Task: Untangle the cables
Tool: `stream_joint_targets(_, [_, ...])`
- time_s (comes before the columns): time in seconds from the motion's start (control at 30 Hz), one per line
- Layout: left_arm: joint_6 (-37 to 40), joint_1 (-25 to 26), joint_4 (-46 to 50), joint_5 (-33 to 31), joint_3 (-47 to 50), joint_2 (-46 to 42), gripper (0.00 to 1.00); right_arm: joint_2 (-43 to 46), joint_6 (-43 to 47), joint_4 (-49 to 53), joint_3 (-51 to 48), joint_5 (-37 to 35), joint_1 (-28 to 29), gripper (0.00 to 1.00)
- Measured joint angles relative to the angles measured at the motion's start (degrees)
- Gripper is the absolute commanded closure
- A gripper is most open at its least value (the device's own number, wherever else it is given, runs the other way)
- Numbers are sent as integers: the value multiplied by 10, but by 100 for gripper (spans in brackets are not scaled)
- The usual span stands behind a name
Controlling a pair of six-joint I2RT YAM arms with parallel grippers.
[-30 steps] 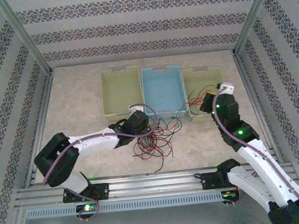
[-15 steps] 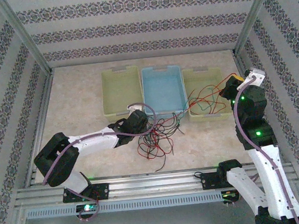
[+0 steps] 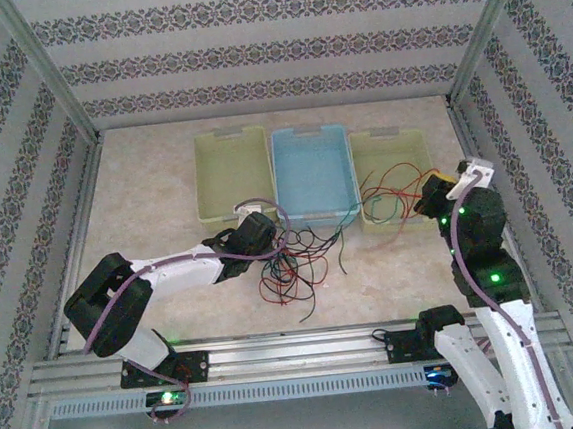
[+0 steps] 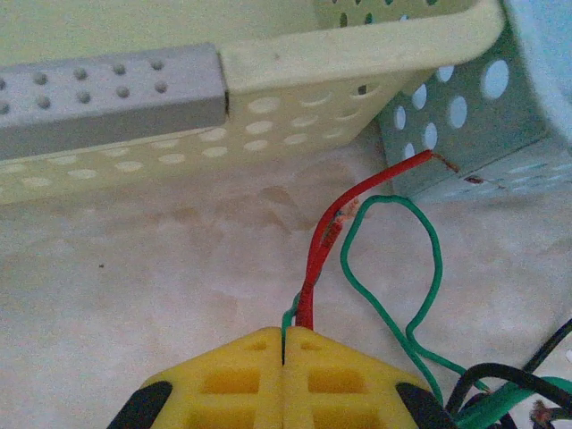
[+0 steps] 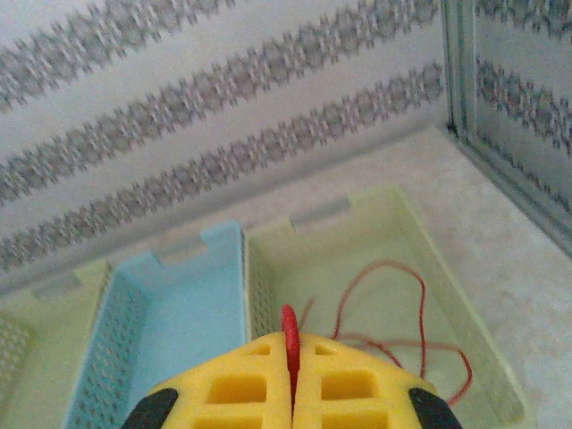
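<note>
The cables (image 3: 296,264) lie in a loose red, green and black tangle on the worktop (image 3: 155,206), just right of the left fingers (image 3: 264,232). In the left wrist view, you see the left fingers (image 4: 284,347) pressed together on a red wire (image 4: 320,241), with a green wire (image 4: 435,268) at the same seam. Both wires rise ahead of the tips towards the gap between the left bin (image 4: 295,98) and the blue bin (image 4: 465,116). The right fingers (image 5: 292,356) are clamped on a red strand (image 5: 290,329). Beyond their tips, its loops rest inside the right bin (image 5: 357,241). From above, you see that strand arc left from the right fingers (image 3: 431,190) across the right bin (image 3: 388,133).
</note>
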State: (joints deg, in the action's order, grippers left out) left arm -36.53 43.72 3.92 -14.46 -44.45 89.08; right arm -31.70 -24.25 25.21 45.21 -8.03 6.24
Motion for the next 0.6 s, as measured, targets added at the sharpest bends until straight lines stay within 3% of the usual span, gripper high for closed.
stream_joint_targets(0.13, [-27, -3, 32, -37, -1, 0, 100, 16, 1, 27, -5, -45, 0, 100])
stream_joint_targets(0.3, [-66, -16, 86, -85, -2, 0, 100, 35, 12, 37, 22, -160, 0, 100])
stream_joint_targets(0.6, [-100, -24, 130, -118, -2, -2, 100, 68, 53, 18, 39, -355, 0, 100])
